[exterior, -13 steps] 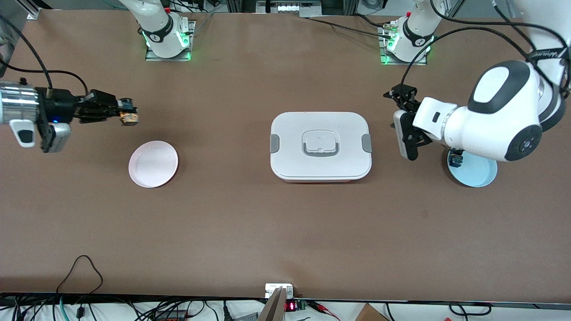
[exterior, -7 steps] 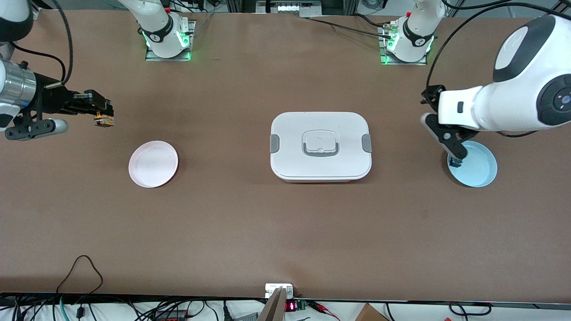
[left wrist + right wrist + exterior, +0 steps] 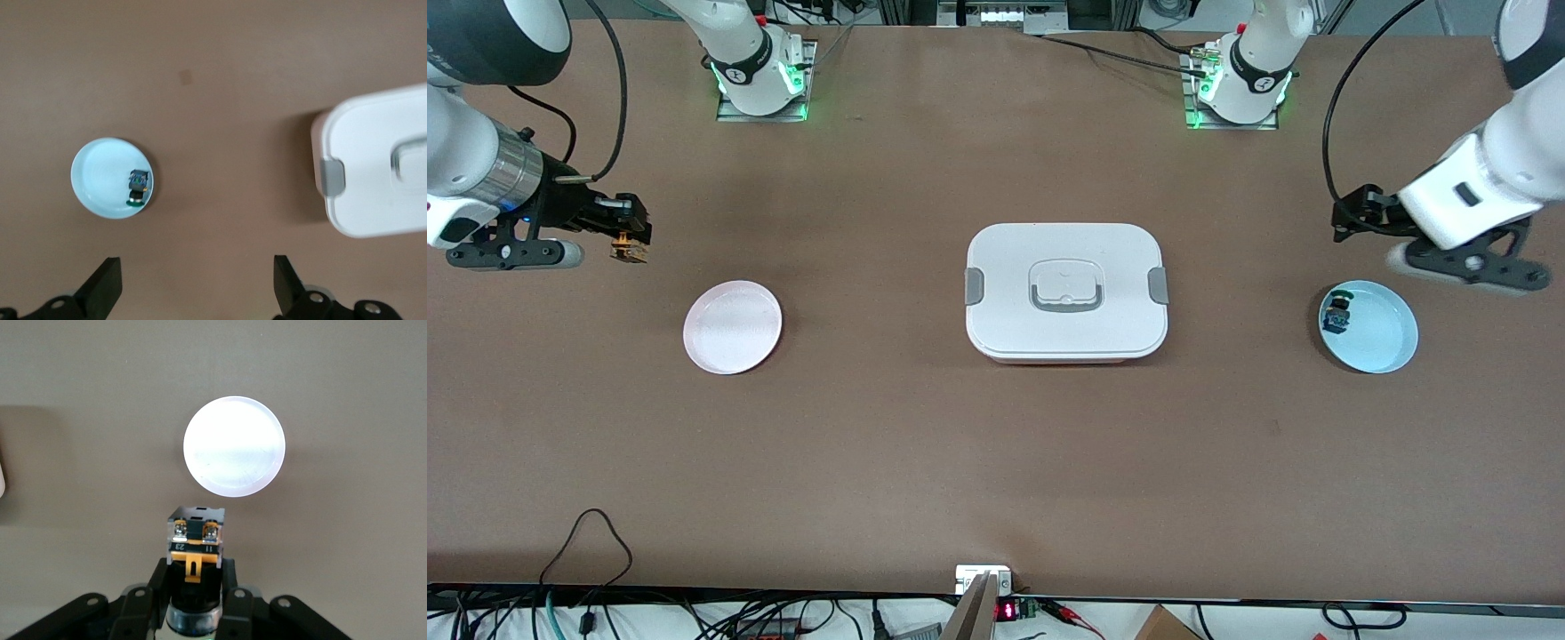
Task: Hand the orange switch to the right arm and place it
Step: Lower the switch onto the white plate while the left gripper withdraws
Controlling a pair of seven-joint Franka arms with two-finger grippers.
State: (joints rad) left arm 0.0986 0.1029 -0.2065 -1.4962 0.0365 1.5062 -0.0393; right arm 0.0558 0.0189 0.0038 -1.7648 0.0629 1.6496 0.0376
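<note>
My right gripper (image 3: 633, 240) is shut on the orange switch (image 3: 628, 246), a small black body with orange-yellow markings. It holds it in the air over bare table beside the pink plate (image 3: 732, 326). In the right wrist view the switch (image 3: 195, 537) sticks out between the fingers of the right gripper (image 3: 195, 587), with the pink plate (image 3: 234, 445) empty below. My left gripper (image 3: 1432, 244) is open and empty over the table beside the blue plate (image 3: 1383, 342). In the left wrist view the left gripper (image 3: 197, 287) shows its fingers wide apart.
A green-capped, blue-bodied switch (image 3: 1336, 311) lies on the blue plate and also shows in the left wrist view (image 3: 137, 187). A white lidded box (image 3: 1065, 289) with grey clips stands mid-table. Cables and a small device (image 3: 984, 580) lie along the table edge nearest the front camera.
The right gripper carried the orange switch toward the right arm's end of the table. The left arm swung off the blue plate toward its own end, uncovering the blue switch.
</note>
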